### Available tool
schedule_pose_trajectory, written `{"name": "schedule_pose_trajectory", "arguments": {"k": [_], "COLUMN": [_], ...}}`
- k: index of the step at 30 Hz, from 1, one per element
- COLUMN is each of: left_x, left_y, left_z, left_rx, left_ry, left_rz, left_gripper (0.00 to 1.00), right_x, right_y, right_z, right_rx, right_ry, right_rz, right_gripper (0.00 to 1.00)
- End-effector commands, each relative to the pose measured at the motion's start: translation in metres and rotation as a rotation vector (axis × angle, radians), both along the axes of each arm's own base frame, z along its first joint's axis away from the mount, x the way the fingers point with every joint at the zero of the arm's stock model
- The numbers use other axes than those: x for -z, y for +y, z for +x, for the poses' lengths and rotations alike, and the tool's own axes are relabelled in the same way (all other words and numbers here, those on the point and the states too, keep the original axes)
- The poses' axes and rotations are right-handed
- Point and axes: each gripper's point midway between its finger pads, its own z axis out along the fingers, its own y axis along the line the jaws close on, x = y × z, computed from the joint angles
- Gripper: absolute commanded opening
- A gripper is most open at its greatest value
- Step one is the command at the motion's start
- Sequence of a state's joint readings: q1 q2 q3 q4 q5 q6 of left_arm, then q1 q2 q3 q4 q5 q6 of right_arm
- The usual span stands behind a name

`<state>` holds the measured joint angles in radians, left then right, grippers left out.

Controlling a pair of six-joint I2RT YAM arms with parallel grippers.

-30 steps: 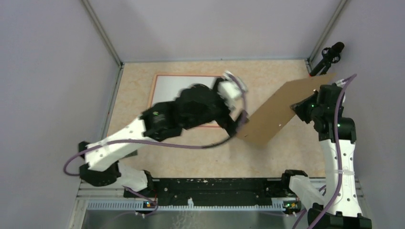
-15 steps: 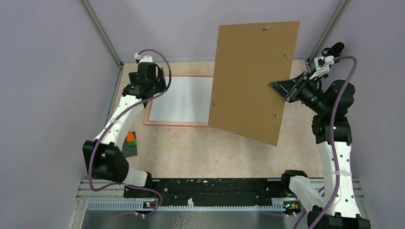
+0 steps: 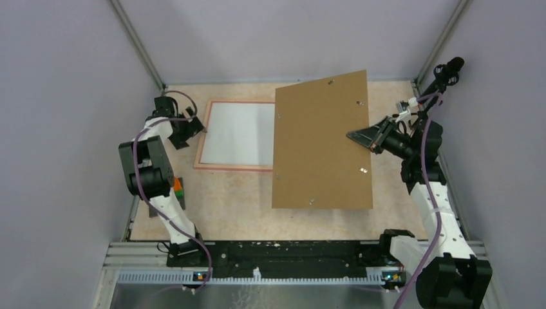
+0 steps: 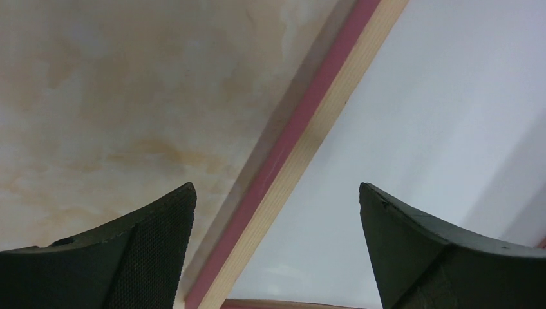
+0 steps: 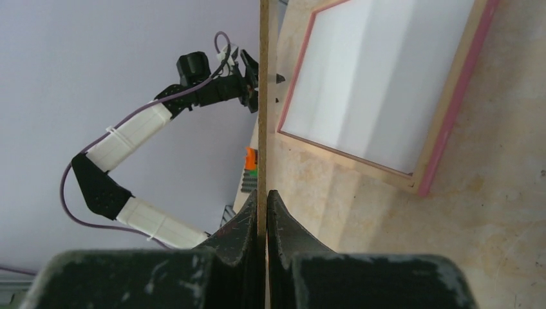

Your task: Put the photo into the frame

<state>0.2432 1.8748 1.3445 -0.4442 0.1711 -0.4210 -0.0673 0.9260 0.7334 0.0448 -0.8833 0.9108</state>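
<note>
The pinkish-tan frame (image 3: pixel 232 167) lies flat at the table's back left. A plain white sheet (image 3: pixel 238 132) fills its opening, and it looks like the photo's white back. No printed side shows. My left gripper (image 3: pixel 193 125) is open and empty, low over the frame's left rail (image 4: pixel 302 148), with one finger over the table and one over the white sheet (image 4: pixel 438 129). My right gripper (image 3: pixel 360 136) is shut on the right edge of the brown backing board (image 3: pixel 319 145). It holds the board in the air over the frame's right part. In the right wrist view the board (image 5: pixel 263 96) shows edge-on between the fingers.
A small orange and green block (image 3: pixel 176 188) sits on a dark pad by the left wall. A black device on a stalk (image 3: pixel 447 67) stands at the back right corner. Grey walls close in three sides. The left arm (image 5: pixel 148 122) reaches along the left wall.
My left arm swung from across the frame's middle to its left edge. My right gripper raised the backing board steeply, then lowered it flatter over the frame's right side.
</note>
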Motion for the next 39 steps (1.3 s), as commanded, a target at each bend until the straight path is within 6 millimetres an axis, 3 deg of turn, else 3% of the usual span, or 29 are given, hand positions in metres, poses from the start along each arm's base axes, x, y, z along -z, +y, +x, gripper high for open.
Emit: {"name": "schedule_pose_trajectory", "arguments": {"k": [1, 6, 12, 16, 22, 25, 28, 31, 35, 39], "left_x": [-0.001, 0.028, 0.032, 0.029, 0.013, 0.003, -0.01, -0.032, -0.074, -0.104], "left_y": [-0.032, -0.055, -0.102, -0.162, -0.286, -0.31, -0.303, -0.287, -0.272, -0.271], "left_z": [0.022, -0.013, -0.072, -0.119, -0.217, -0.249, -0.255, -0.246, -0.219, -0.184], "left_rx": [0.111, 0.063, 0.076, 0.225, 0.472, 0.549, 0.603, 0.648, 0.71, 0.718], "left_ry": [-0.071, 0.032, 0.089, 0.126, 0.14, 0.107, 0.039, -0.075, -0.255, -0.317], "left_rz": [-0.151, -0.295, -0.423, -0.433, -0.524, -0.546, -0.498, -0.375, -0.234, -0.148], "left_gripper": [0.99, 0.99, 0.99, 0.99, 0.99, 0.99, 0.99, 0.99, 0.99, 0.99], "right_x": [-0.02, 0.007, 0.04, 0.053, 0.07, 0.077, 0.079, 0.077, 0.084, 0.095], "right_y": [0.001, -0.012, -0.039, -0.049, -0.072, -0.075, -0.069, -0.056, -0.047, -0.044], "right_z": [0.005, 0.021, 0.038, 0.042, 0.039, 0.034, 0.027, 0.021, 0.02, 0.023], "right_rx": [0.01, 0.133, 0.358, 0.454, 0.619, 0.65, 0.642, 0.633, 0.671, 0.731], "right_ry": [-0.086, 0.026, 0.189, 0.241, 0.26, 0.262, 0.26, 0.244, 0.25, 0.255], "right_rz": [0.011, -0.011, -0.007, 0.002, 0.002, 0.016, 0.051, 0.053, 0.069, 0.098], "right_gripper": [0.0, 0.0, 0.0, 0.0, 0.0, 0.0, 0.0, 0.0, 0.0, 0.0]}}
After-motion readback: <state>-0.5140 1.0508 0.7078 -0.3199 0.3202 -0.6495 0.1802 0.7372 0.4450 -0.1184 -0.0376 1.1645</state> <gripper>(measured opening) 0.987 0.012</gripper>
